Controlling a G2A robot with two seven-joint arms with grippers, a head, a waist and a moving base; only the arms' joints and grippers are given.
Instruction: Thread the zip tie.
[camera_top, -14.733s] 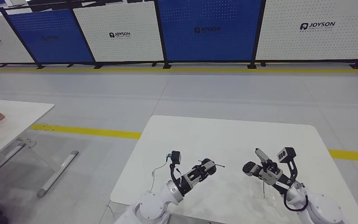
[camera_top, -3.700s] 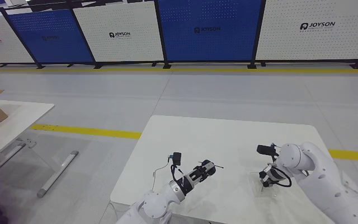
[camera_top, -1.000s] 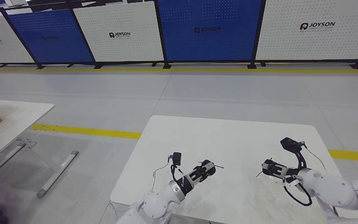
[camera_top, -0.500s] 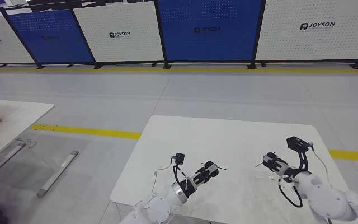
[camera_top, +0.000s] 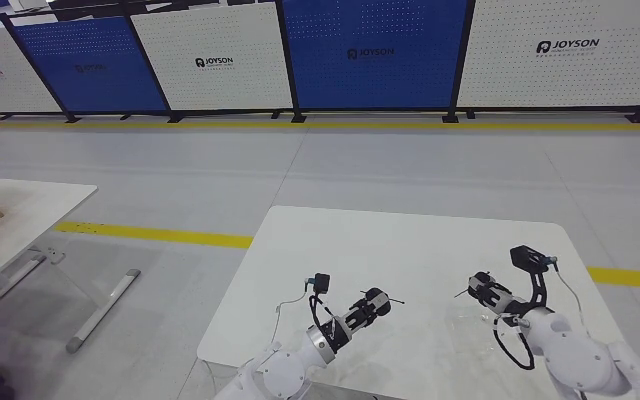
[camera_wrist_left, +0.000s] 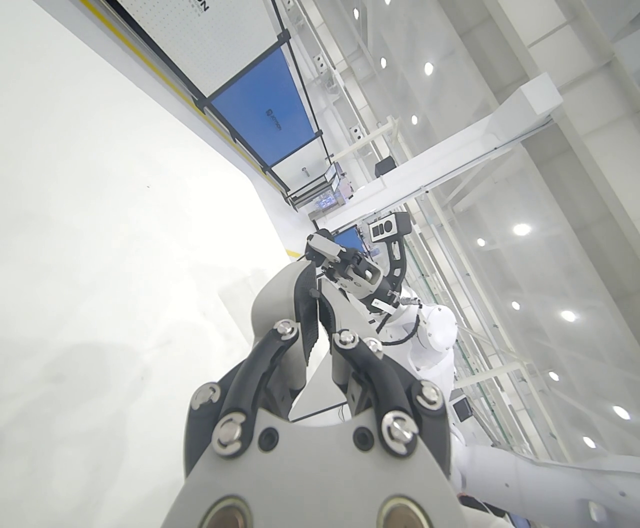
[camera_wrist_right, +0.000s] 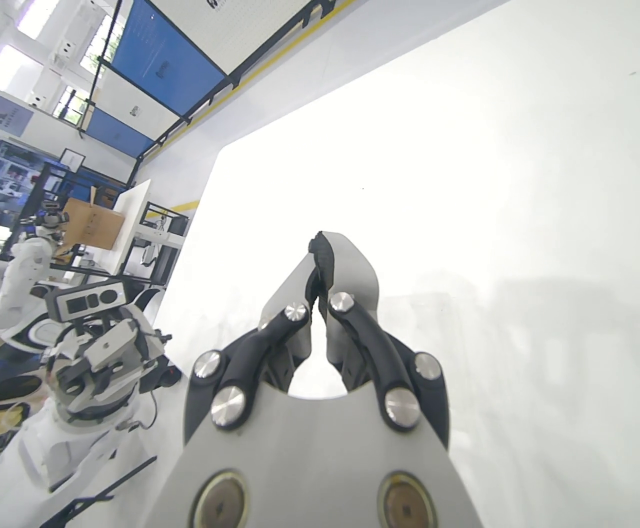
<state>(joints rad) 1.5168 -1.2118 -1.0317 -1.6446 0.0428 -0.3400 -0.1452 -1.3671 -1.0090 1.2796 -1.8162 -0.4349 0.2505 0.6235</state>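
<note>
Where left jaws pinch, zip tie (camera_top: 396, 298) protrudes

Your surface (camera_top: 400, 250) is a white rectangular top with rounded corners, smooth and plain. You will find one small dark speck (camera_wrist_right: 363, 188) on it, well apart from the edges. Its nature cannot be determined.

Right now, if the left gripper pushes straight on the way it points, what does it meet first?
Probably the right gripper, almost dead ahead of the left gripper in the left wrist view; the top view shows them facing each other above the table. The gap between them is hard to judge.
</note>
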